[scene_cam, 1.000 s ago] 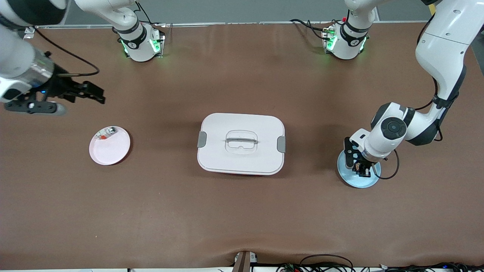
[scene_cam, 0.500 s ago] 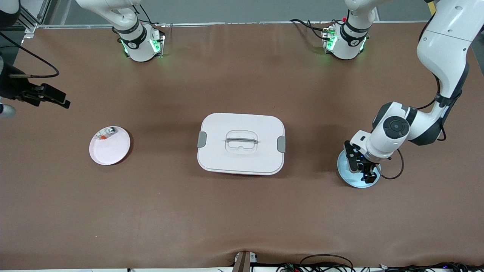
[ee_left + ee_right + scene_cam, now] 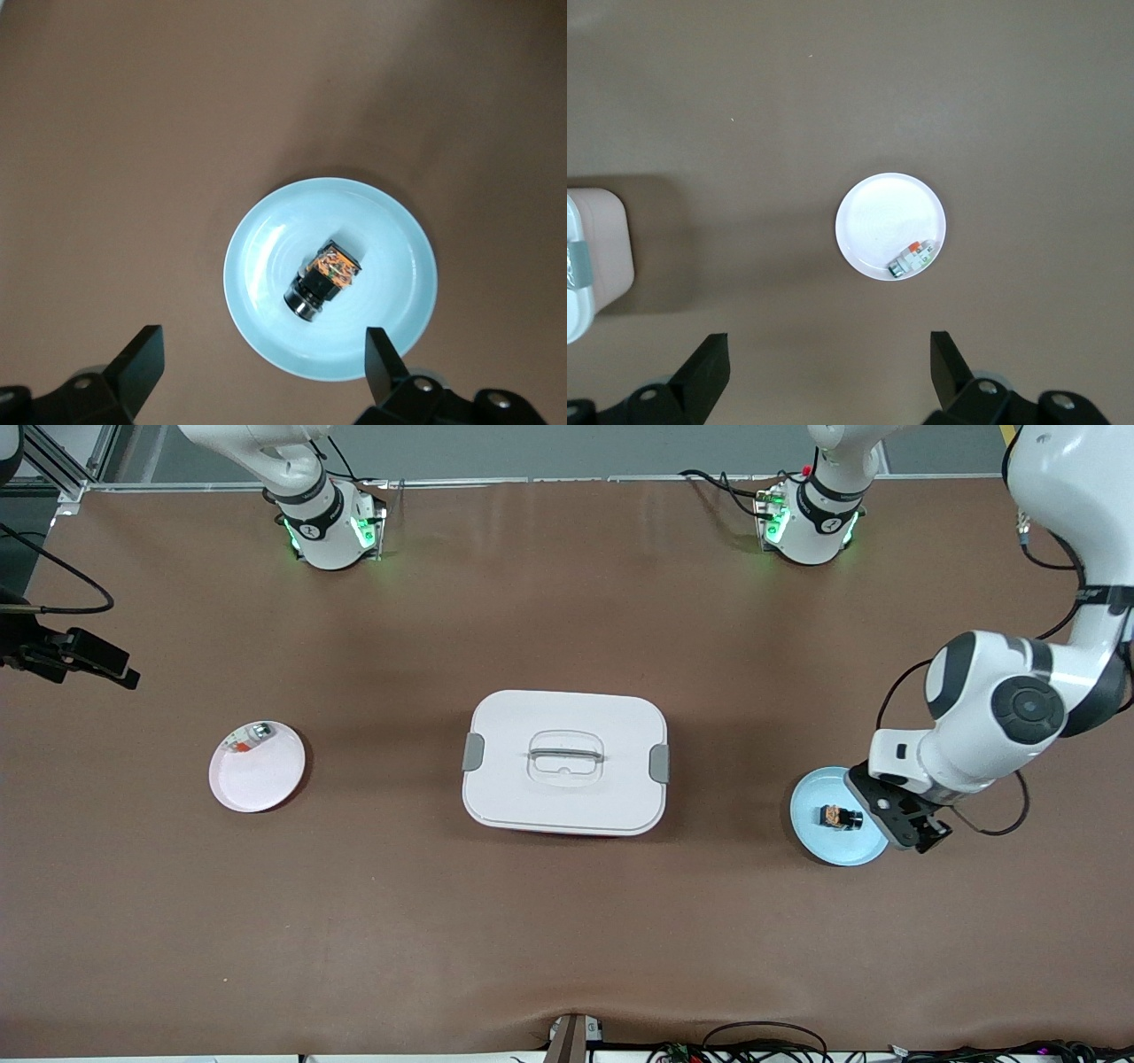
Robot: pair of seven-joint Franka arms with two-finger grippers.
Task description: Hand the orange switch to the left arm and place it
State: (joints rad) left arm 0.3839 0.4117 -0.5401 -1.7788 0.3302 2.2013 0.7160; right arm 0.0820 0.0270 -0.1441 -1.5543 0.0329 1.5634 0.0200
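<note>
The orange switch point(image 3: 839, 816), a tiny black block with an orange end, lies on its side on the light blue plate point(image 3: 811, 828) at the left arm's end of the table. The left wrist view shows the orange switch point(image 3: 324, 281) free in the middle of the plate point(image 3: 266, 266). My left gripper point(image 3: 917, 834) hangs open over the plate's rim, holding nothing; the left gripper point(image 3: 263, 352) has its fingers wide apart. My right gripper point(image 3: 106, 669) is open over the table's edge at the right arm's end. The white box point(image 3: 565, 762) sits at mid-table.
A pale pink plate point(image 3: 261, 779) lies toward the right arm's end and carries a small green-grey-red item point(image 3: 251, 736). The right wrist view has that plate point(image 3: 877, 217), the item point(image 3: 912, 258) and a corner of the box point(image 3: 598, 257). The open right gripper point(image 3: 828, 354) frames bare table.
The left gripper opened, left the orange switch on the blue plate, and rose away toward the left arm's end. The right gripper drew back toward the table's edge.
</note>
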